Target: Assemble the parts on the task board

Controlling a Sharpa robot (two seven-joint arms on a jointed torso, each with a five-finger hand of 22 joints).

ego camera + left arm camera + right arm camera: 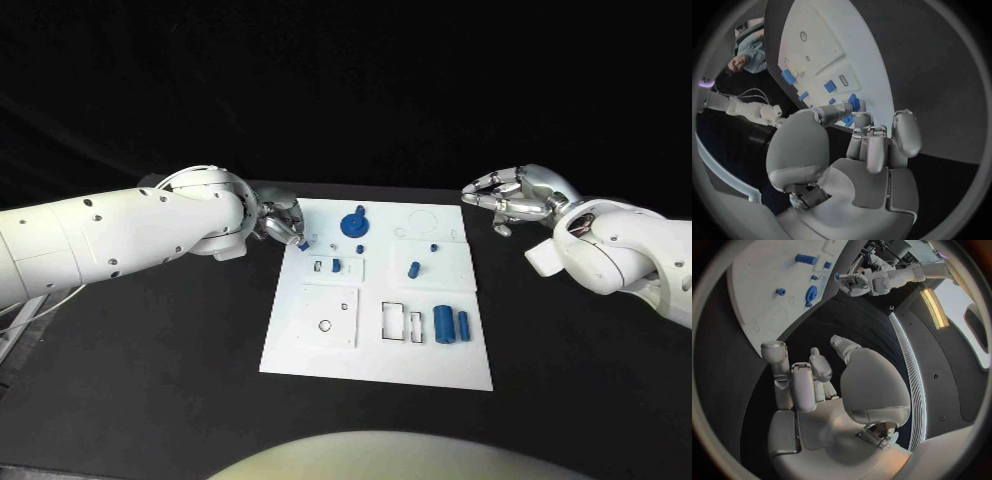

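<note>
left robot hand [277,228] pinches blue part [303,244] at task board [378,360] edge | right robot hand [516,197] curled, holding nothing

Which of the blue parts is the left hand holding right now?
The small blue part pinched in the left hand at the task board's far-left edge; the other blue pieces lie on the board, untouched.

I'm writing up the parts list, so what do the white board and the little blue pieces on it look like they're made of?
Task board: looks like matte white plastic or painted sheet, flat, with no glare and crisp cut-out recesses.
Blue parts: probably moulded or printed plastic, one even colour with a soft sheen; the pictures cannot settle which.
</note>
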